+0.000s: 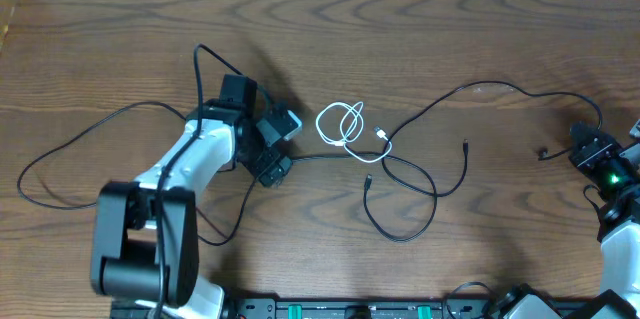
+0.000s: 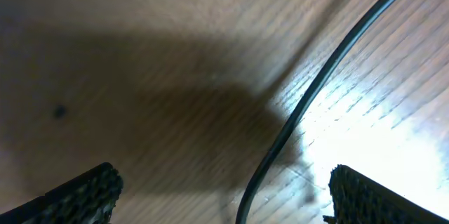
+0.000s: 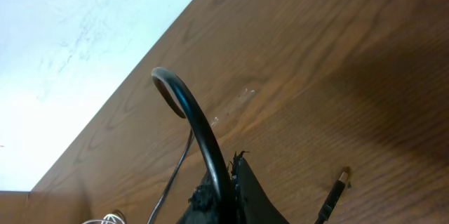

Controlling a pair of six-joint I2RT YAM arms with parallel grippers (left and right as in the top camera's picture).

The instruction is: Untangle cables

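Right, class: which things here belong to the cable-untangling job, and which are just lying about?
Belongs to the job:
black cord
white cord

Not part of it:
thick arm wire, fixed to the robot
wooden table

Short thin white cord (image 1: 348, 124) coiled loosely near table (image 1: 320, 19) middle; long thin black cord (image 1: 475, 84) sprawled slack, looping toward table's right edge.

The black cord (image 2: 309, 90) runs sharp off the left wrist view's top and bottom edges.
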